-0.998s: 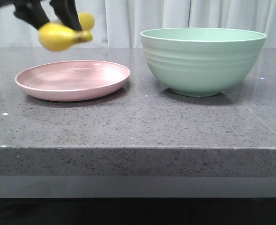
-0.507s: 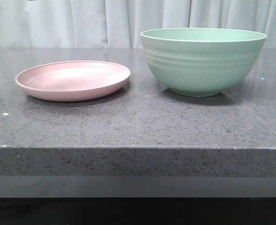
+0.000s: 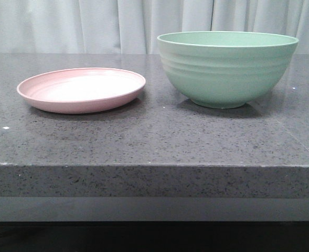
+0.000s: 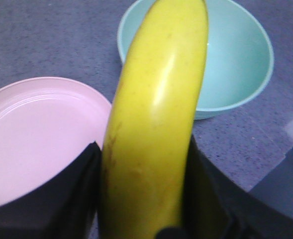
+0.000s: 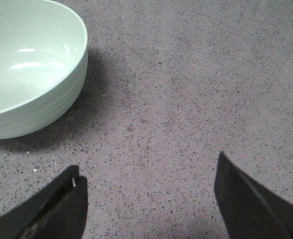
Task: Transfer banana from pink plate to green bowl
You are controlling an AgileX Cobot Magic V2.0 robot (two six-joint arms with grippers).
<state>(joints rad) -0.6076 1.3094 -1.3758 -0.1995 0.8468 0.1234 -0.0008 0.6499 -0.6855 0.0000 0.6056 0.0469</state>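
Note:
My left gripper (image 4: 145, 164) is shut on the bright-yellow banana (image 4: 156, 119) and holds it high above the table; it is out of the front view. Below it in the left wrist view lie the pink plate (image 4: 32, 144) and the green bowl (image 4: 236, 64), both with nothing in them. In the front view the pink plate (image 3: 81, 89) sits at the left and the green bowl (image 3: 227, 68) at the right. My right gripper (image 5: 148, 191) is open and empty over bare table beside the green bowl (image 5: 27, 64).
The grey speckled stone table (image 3: 154, 136) has its front edge near the camera. A pale curtain (image 3: 117, 23) hangs behind it.
The left gripper with the banana rose from above the pink plate and left the front view through the top. Plate and bowl have not moved.

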